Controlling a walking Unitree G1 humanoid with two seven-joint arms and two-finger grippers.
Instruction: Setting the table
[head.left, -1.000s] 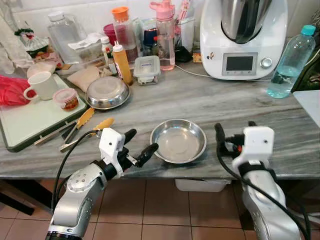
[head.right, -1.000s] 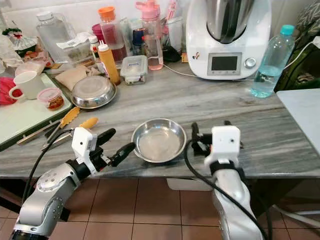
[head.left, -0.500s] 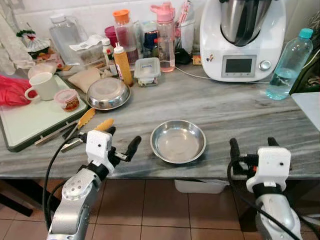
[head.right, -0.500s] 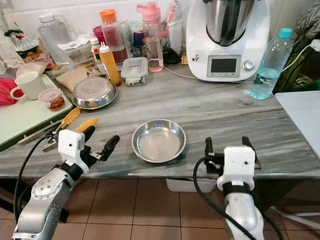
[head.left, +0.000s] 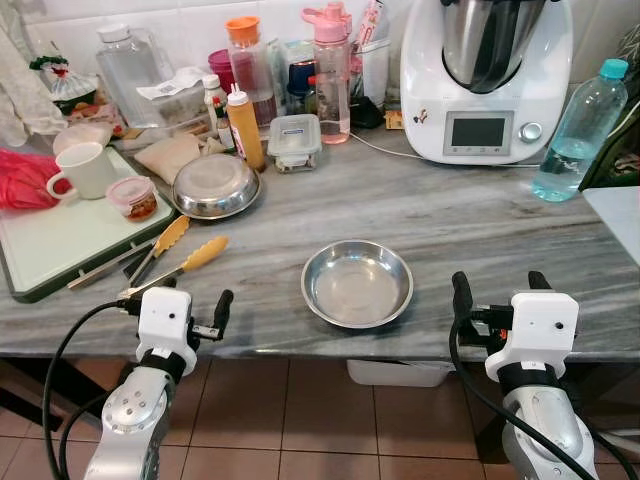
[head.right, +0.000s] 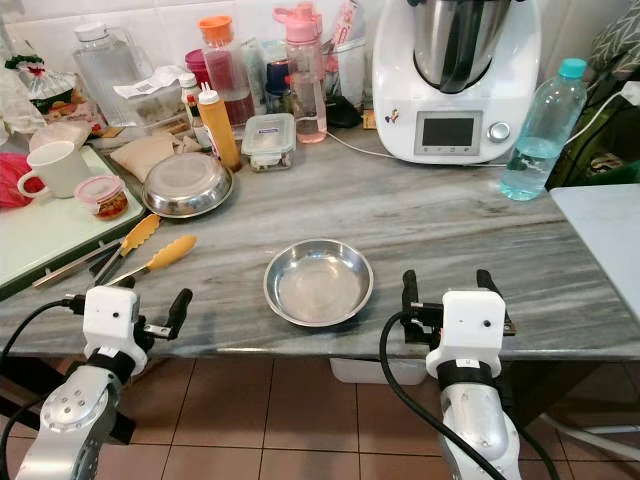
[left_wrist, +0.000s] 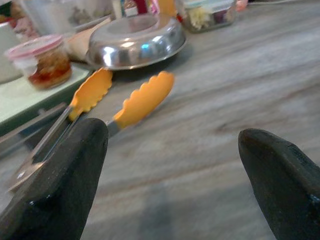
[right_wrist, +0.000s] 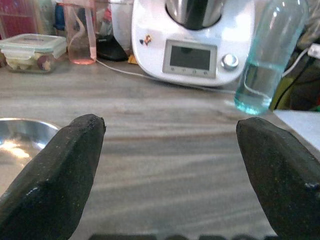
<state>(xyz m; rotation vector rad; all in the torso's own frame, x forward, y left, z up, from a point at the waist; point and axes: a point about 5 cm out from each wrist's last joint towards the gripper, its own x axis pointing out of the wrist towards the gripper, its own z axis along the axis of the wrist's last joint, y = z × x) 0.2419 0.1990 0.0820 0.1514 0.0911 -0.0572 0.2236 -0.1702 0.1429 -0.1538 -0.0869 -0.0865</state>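
A round steel bowl (head.left: 357, 283) sits empty near the front edge of the grey marble counter (head.left: 470, 215). My left gripper (head.left: 176, 297) hovers at the counter's front edge, well to the left of the bowl, open and holding nothing. Orange-tipped tongs (left_wrist: 127, 102) lie just beyond its fingers. My right gripper (head.left: 499, 289) is at the front edge to the right of the bowl, open and empty. A second steel bowl (head.left: 215, 185) lies upside down further back on the left.
A green tray (head.left: 55, 245) at the left holds a white mug (head.left: 85, 170) and a small jar (head.left: 133, 197). Bottles, a food box (head.left: 294, 140) and a white kitchen machine (head.left: 485, 75) line the back. A water bottle (head.left: 580, 125) stands at the right.
My left gripper has drawn back from the bowl's left rim and moved left to the counter edge by the tongs. My right gripper has barely moved.
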